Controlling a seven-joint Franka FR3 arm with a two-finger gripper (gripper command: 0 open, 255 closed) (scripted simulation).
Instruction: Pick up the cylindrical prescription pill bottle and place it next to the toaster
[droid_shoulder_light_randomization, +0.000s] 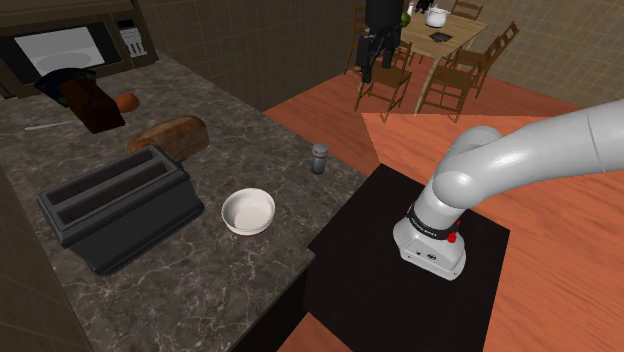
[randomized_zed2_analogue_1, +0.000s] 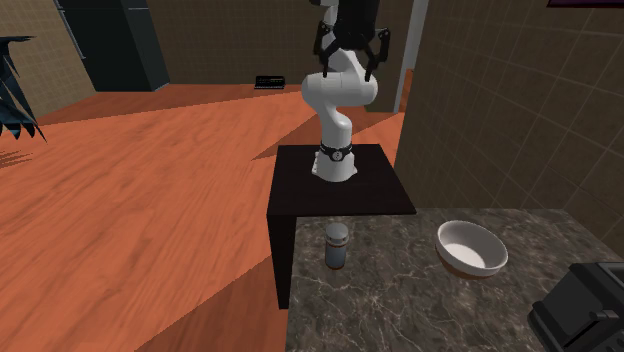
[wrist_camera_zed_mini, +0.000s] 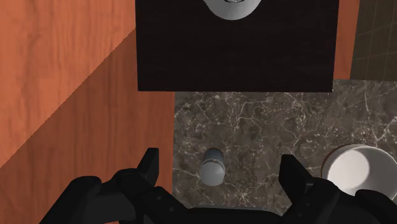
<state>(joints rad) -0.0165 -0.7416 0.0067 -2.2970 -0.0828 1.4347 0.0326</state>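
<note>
the task is at its very start, judging by how things lie. the bottle (droid_shoulder_light_randomization: 319, 157) stands on the counter (droid_shoulder_light_randomization: 200, 290) right of centre in the shoulder view, near the counter's edge that faces the stand (droid_shoulder_light_randomization: 400, 260). in the second exterior view it sits low and just right of centre (randomized_zed2_analogue_1: 337, 245). the toaster (droid_shoulder_light_randomization: 120, 205) is at the shoulder view's left, well apart from the bottle, with the bowl (droid_shoulder_light_randomization: 248, 211) between the two.

the gripper (wrist_camera_zed_mini: 219, 159) has its fingers (wrist_camera_zed_mini: 151, 159) spread apart and holds nothing. in the wrist view the bottle (wrist_camera_zed_mini: 212, 167) shows in the gap between them, but neither finger touches it, and the gripper appears to hang well above the counter. in the second exterior view the gripper (randomized_zed2_analogue_1: 350, 40) is at the top edge, high over the stand.

so nothing is done yet. what seems left is the whole run: come down over the bottle, close on it, lift, carry it past the bowl and set it down beside the toaster.

the bottle is upright, its long axis vertical, cap end up. the wrist view looks nearly straight down that axis, so the round cap faces the camera and a little of the side wall shows. being round, it favours no direction across the counter.
</note>
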